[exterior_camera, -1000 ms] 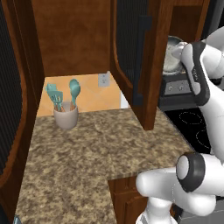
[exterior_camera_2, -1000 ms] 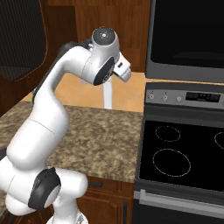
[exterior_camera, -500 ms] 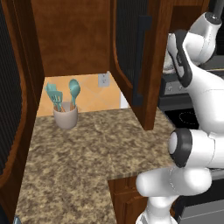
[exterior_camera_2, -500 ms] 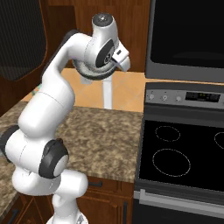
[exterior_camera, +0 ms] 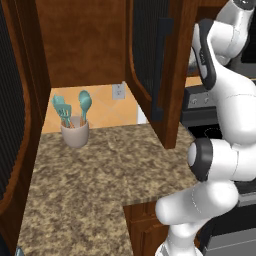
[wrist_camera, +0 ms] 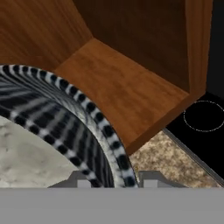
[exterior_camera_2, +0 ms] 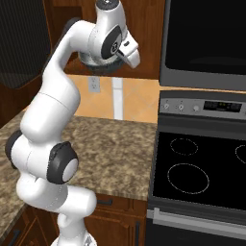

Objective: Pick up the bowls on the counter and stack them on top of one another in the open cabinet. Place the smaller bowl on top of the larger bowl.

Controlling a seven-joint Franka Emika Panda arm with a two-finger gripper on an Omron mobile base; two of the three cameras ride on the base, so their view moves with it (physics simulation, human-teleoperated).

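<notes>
The arm has risen a good deal in the last second: the hand that was level with the stove's back panel is now up at the cabinet (exterior_camera: 170, 75), and the elbow has straightened with it. I'd take that as the carry being nearly over, with one bowl about to go onto the shelf.

From the hand's own camera, the bowl (wrist_camera: 65, 131) sits right at the fingers, its striped rim curving up and away from them and its pale speckled inside spreading to their left. Whether it is the wider or the narrower bowl I cannot tell from here. The gripper (wrist_camera: 111, 183) has its two tips just either side of that rim, so it appears to be pinching the rim, though most of each tip is cut off.

Beyond the fingers lies the bare wooden shelf (wrist_camera: 127, 87), its front edge just past the rim. Below and to the right of that edge are the counter (wrist_camera: 170, 162) and the black stovetop (wrist_camera: 205, 122).

In the right base view, the arm (exterior_camera_2: 53, 110) stands tall and folds over at the top, its wrist pointing into the cabinet. The utensil cup (exterior_camera: 75, 132) stands on the counter, well away.
</notes>
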